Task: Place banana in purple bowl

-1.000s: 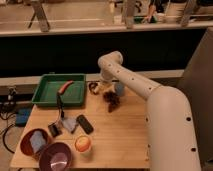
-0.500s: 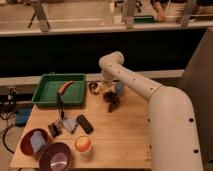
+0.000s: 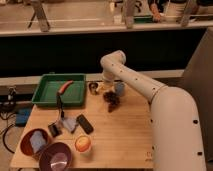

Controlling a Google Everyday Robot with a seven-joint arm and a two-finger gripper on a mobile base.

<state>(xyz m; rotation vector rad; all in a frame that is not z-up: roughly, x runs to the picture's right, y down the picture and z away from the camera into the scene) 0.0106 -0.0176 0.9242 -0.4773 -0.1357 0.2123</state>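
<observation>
My gripper (image 3: 98,88) hangs at the end of the white arm, low over the table's far edge, just right of the green tray. A small pale-yellow shape, which looks like the banana (image 3: 104,89), lies right at the gripper's tip; I cannot tell whether it is held. The purple bowl (image 3: 55,157) stands at the front left corner of the table, far from the gripper, with a glossy pinkish inside and nothing in it.
A green tray (image 3: 50,95) at the back left holds a red-orange sausage-shaped item (image 3: 65,86). A blue cup (image 3: 120,88) and a dark lumpy object (image 3: 112,100) stand beside the gripper. A red-brown bowl (image 3: 33,141), an orange fruit (image 3: 83,143), a black bar (image 3: 84,124) and a grey-blue cloth (image 3: 67,124) lie at the front left.
</observation>
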